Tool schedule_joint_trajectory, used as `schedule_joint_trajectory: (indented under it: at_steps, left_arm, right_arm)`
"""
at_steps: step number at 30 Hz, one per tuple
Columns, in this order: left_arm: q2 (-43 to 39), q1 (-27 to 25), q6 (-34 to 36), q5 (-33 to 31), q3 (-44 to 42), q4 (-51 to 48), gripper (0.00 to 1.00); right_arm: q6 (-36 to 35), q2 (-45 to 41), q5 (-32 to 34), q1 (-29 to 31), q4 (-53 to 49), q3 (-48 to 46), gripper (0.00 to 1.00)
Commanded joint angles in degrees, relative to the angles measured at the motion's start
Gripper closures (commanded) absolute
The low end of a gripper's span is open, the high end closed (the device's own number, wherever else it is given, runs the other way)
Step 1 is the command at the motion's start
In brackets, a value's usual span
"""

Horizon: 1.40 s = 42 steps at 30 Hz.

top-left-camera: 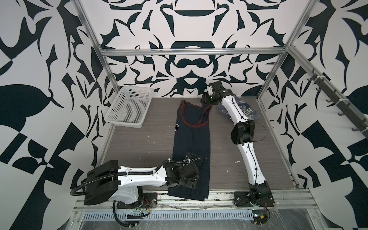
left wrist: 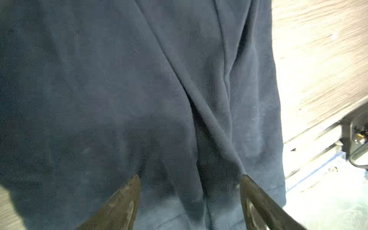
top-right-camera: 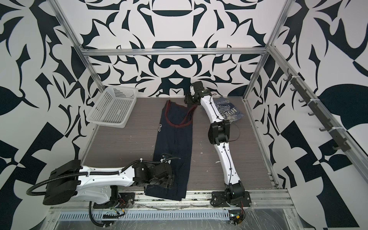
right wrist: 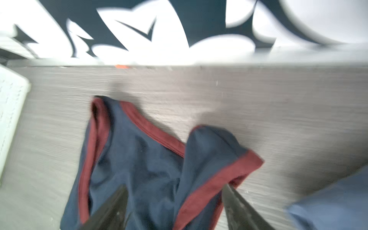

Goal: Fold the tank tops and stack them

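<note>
The navy tank top (top-left-camera: pixel 191 143) lies as a long narrow strip on the table (top-left-camera: pixel 143 151). Its long axis runs front to back, with the red-trimmed straps pointing at the back wall (the hem droops over the front edge). The left gripper (left wrist: pixel 190 177) is spread wide over cloth near the hem, clamping nothing. The right gripper (right wrist: pixel 175 185) has its fingers apart astride one strap, not closed on it. The slate-blue tank top (right wrist: pixel 334 209) lies just beyond one finger.

Even, bright light in both top views; right wrist view motion-blurred, left wrist view overexposed on the table (left wrist: pixel 318 59)
</note>
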Motion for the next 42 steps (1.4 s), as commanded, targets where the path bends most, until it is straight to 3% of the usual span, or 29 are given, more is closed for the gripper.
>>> schedule_joint_trajectory:
  at_steps: [1,5,7,11,22,24,28,33,36,42]
  left_arm:
    - [-2.34,0.00,-1.30,-2.89,-2.02,-1.02,0.17]
    - [-4.73,0.76,-2.35,-3.82,-3.15,-1.46,0.17]
    - [-5.38,1.55,-2.39,-3.95,-3.58,-1.47,0.17]
    - [-5.83,3.39,-1.17,-3.74,-3.50,-0.63,0.17]
    - [-3.48,6.07,1.10,-1.62,-2.93,2.00,0.16]
    - [-3.52,6.11,1.20,-1.64,-3.02,2.23,0.16]
    - [-3.49,6.64,1.27,-1.38,-3.58,2.69,0.16]
    - [-1.70,7.02,1.00,-0.50,-4.58,4.17,0.16]
    - [-0.20,7.30,0.81,-0.13,-4.53,4.47,0.16]
    - [1.88,7.53,0.25,0.03,-4.33,4.94,0.16]
  right_arm:
    - [2.53,-1.14,-3.19,-0.35,-0.09,-0.52,0.38]
    - [4.32,-0.58,-2.45,-0.28,-0.65,-0.52,0.46]
    - [7.21,-1.04,-0.41,-1.28,-1.45,-1.98,0.39]
    - [11.37,-3.05,-3.16,-3.24,3.93,-10.41,0.33]
    - [17.31,-1.19,-5.04,-3.47,10.58,-16.41,0.20]
    - [19.03,-1.03,-6.93,-3.60,13.67,-18.30,0.26]
    - [20.85,0.02,-8.34,-3.60,16.78,-18.88,0.49]
    - [20.23,-0.06,-6.45,-3.28,16.36,-17.36,0.72]
    - [16.50,0.27,-0.87,-2.02,10.41,-12.69,0.83]
    - [10.41,1.21,14.96,0.38,-1.29,-3.49,0.90]
